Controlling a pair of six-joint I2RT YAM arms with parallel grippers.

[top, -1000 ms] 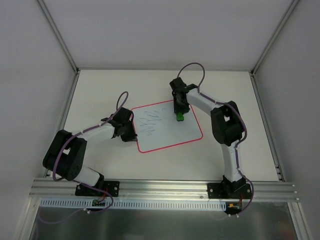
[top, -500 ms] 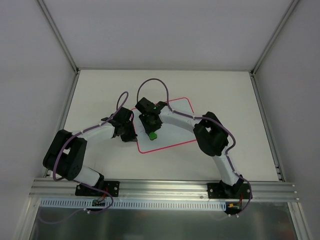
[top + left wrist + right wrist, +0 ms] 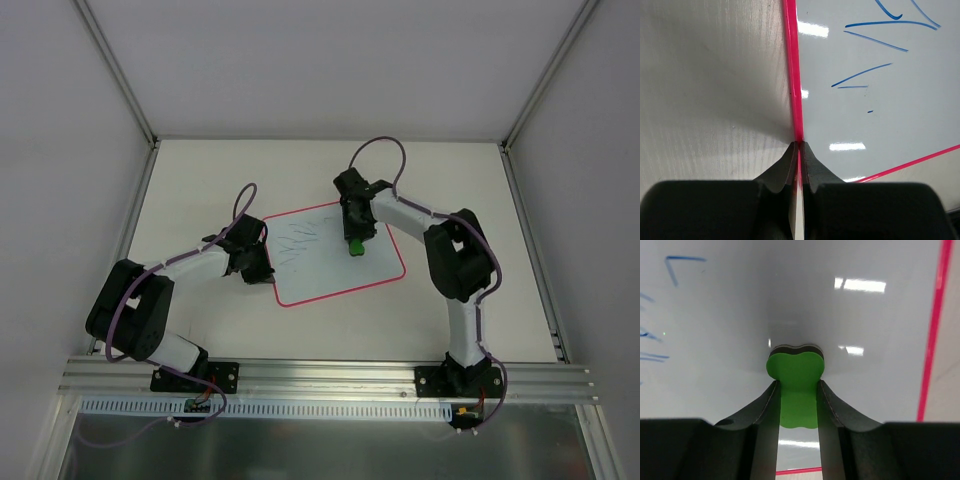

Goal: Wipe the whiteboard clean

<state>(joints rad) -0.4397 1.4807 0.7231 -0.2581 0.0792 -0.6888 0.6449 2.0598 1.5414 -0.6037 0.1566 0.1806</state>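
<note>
Aluminium rail (image 3: 330, 378), running along the near edge of the table (image 3: 200, 180); both arm bases bolted to it, left and right well apart. Left arm (image 3: 140, 310), white and black, bent outward near the left edge, its forearm reaching inward to the board; purple cable (image 3: 243, 200) looped above its wrist. Left gripper (image 3: 268, 272) (image 3: 799, 150), clenched on the whiteboard's left rim near the near-left corner; in the left wrist view the two dark fingers pinch the red edge between their tips, with bare table to one side of the rim and board surface to the other. The whiteboard (image 3: 330, 275) (image 3: 880, 110) (image 3: 790, 300), flat on the table at mid-depth between the two arms, slightly rotated, pale glossy surface with a red rim and rounded corners. Blue pen scribbles (image 3: 300, 245) (image 3: 865, 75) (image 3: 660, 315), on the left half of the board; the right half reads as bare from above. Right arm (image 3: 455, 260), rising from its base, elbow high on the right, forearm angled left over the board's far-right part. Right gripper (image 3: 355, 240) (image 3: 796, 385), grasping a green block (image 3: 355, 246) (image 3: 795, 372) between its fingers; the block's dark-edged tip appears to rest on the board surface, to the right of the scribbles and inside the right rim. Pale enclosure walls (image 3: 320, 60), behind and beside the table.
</note>
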